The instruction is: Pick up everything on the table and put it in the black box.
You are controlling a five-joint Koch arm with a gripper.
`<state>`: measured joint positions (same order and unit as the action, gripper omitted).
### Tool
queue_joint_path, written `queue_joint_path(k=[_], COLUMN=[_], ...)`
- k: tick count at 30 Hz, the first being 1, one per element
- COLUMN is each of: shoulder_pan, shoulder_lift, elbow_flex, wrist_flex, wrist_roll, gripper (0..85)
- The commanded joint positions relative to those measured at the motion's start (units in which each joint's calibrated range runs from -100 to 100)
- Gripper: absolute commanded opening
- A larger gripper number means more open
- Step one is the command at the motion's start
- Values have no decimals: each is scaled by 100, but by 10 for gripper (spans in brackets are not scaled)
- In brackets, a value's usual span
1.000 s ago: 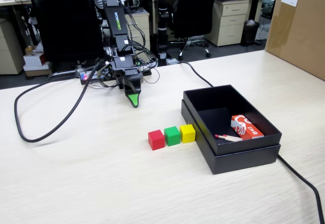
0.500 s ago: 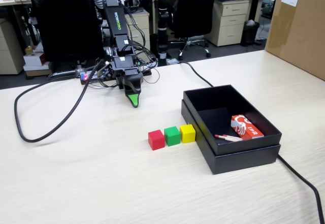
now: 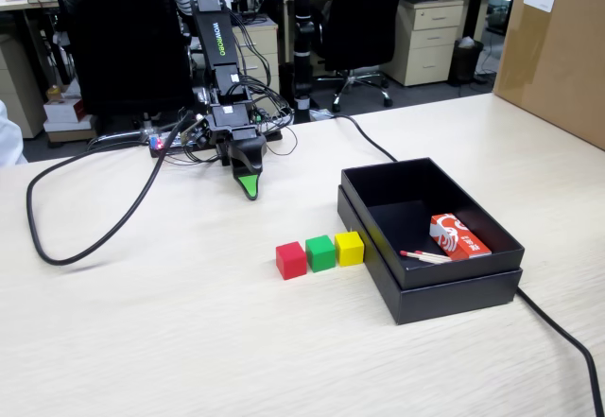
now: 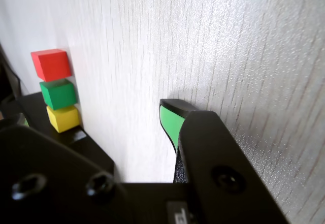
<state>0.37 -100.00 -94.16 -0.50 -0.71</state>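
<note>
Wrist view, contents:

- Table (image 4: 244,41): pale wood-grain surface filling most of the frame, grain running top to bottom.
- Red cube (image 4: 51,64), green cube (image 4: 59,93), yellow cube (image 4: 63,118): stacked in a line down the left edge, red uppermost, each touching or nearly touching the next.
- Black box (image 4: 61,140): a dark corner just below the yellow cube, apparently touching it; the rest is hidden by the arm.
- Gripper (image 4: 170,117): one green-faced fingertip resting at or just above the table, casting a shadow; black housing with screws fills the bottom. Only this tip shows, so jaw opening is undetermined.
</note>
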Motion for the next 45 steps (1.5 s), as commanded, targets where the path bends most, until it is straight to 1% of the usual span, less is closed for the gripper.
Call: queue_joint_path(k=[1,5,6,11,14,16,22,28,33,39,45], shoulder_pan=[0,-10,-5,137,225,308,488,611,737,816,825], shoulder_lift=[0,34,46,252,734,1549,3569,5691,7229,8927,10120], elbow_flex=[-158,41,223,1646,2462,3586,5871,8056,9216,10449,11356], wrist_flex=[-187,-256,-455,-1777,-2140,-2632,-3868,-4628,-5017,-5336,-5587], wrist_roll=[-10,-10,0,249,322,435,728,1006,1211,1309,1309], gripper=[499,475,475,472,472,472,472,471,472,473,473])
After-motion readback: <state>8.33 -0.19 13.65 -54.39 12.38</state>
